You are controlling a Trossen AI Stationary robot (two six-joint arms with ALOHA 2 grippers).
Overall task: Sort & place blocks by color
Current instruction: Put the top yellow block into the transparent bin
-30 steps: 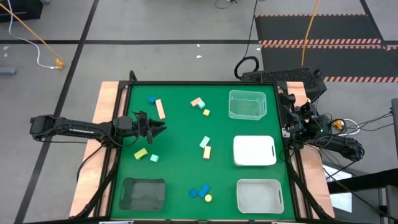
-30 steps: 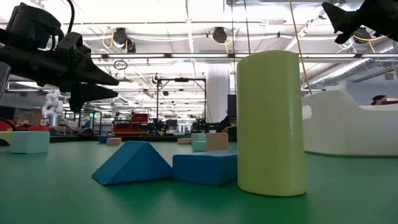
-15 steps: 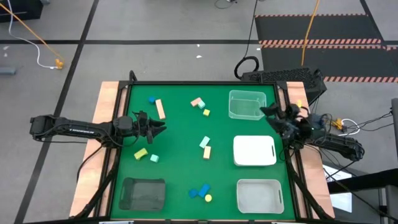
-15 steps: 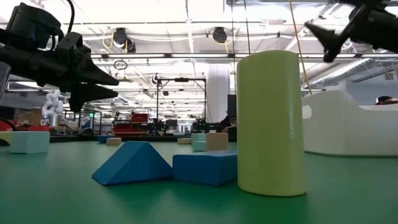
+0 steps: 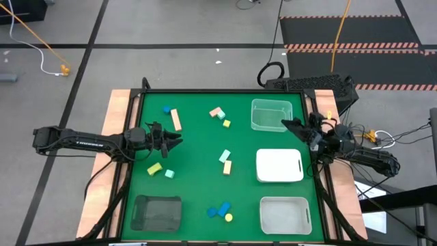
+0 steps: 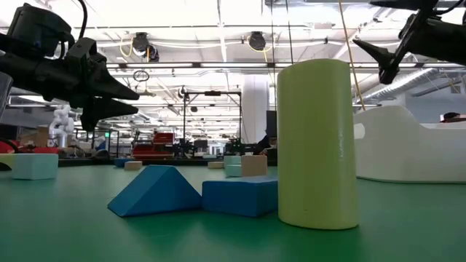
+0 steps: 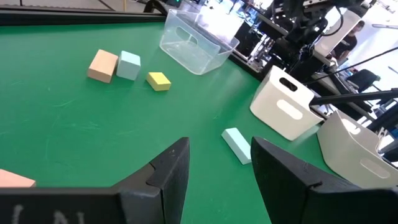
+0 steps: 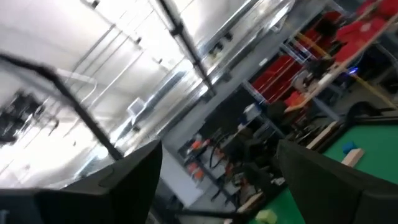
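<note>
Your left gripper [image 5: 176, 141] is hovering over the left part of the green table [image 5: 198, 178], its fingers [image 7: 171, 171] standing apart with nothing between them. The blocks are lying scattered around it. Just beyond it, toward the far edge, a salmon bar [image 5: 176, 119] and a small blue cube [image 5: 166, 109] are sitting side by side. On its near side, a yellow block [image 5: 154, 168] and a mint cube [image 5: 169, 173] are resting close together, a little apart from the fingertips. Ahead of the open jaws, toward the table's middle, a mint bar [image 7: 237, 144] is lying next to a salmon piece [image 5: 227, 167]. Farther off, a salmon cube [image 7: 102, 65], a mint cube [image 7: 129, 65] and a yellow piece [image 7: 158, 81] are clustering near the clear tray [image 5: 271, 115]. At the near edge, a blue wedge [image 6: 154, 191], a blue slab [image 6: 239, 196] and a yellow cylinder [image 6: 316, 143] are grouped together, well away from both grippers.

Your right gripper [image 5: 290, 127] is hanging raised at the right side, over the near corner of the clear tray, with its fingers [image 8: 326, 180] spread and empty. The white tray [image 5: 278, 166] is sitting just nearer than it, and none of the blocks are lying close to it.
</note>
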